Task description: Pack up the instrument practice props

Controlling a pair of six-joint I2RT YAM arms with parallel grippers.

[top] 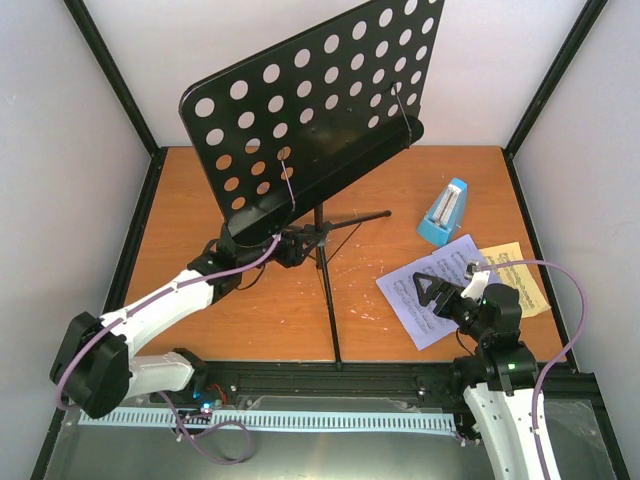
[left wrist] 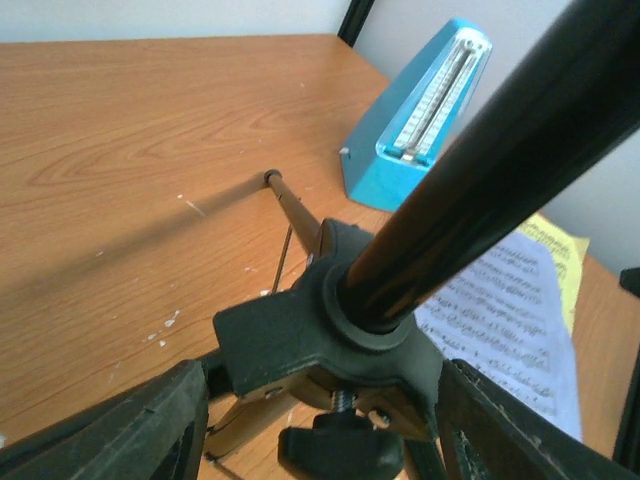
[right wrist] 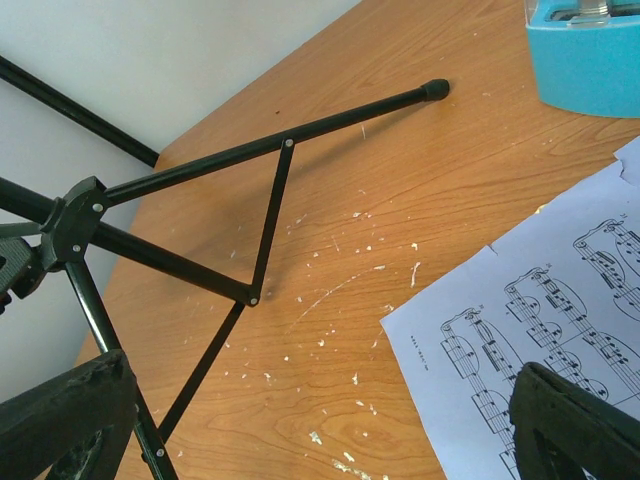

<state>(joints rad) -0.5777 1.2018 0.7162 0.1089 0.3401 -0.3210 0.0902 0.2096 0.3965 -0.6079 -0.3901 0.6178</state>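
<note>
At the stand's [top: 310,110] hub [left wrist: 290,345], low on its pole, the left gripper [left wrist: 322,400] has its jaws parted, one finger on each side of the hub. Whether either finger touches the hub I cannot tell. The stand is upright on the table [top: 230,320] with its tripod legs spread and its holed desk tilted high above them.

Right of the stand, just past the tip of one leg, the blue metronome [top: 443,213] stands upright. Also right of the stand but closer to the arms, a white page [top: 425,325] lies flat. A yellow page [top: 520,280] shows from beyond the edge of the white page that is farther from the stand.

The right gripper [top: 450,292] hovers over the white page, jaws wide apart and holding nothing. In its wrist view the stand's legs lie to the left, and the page's printed staves run close beside one of the fingers [right wrist: 570,430].
</note>
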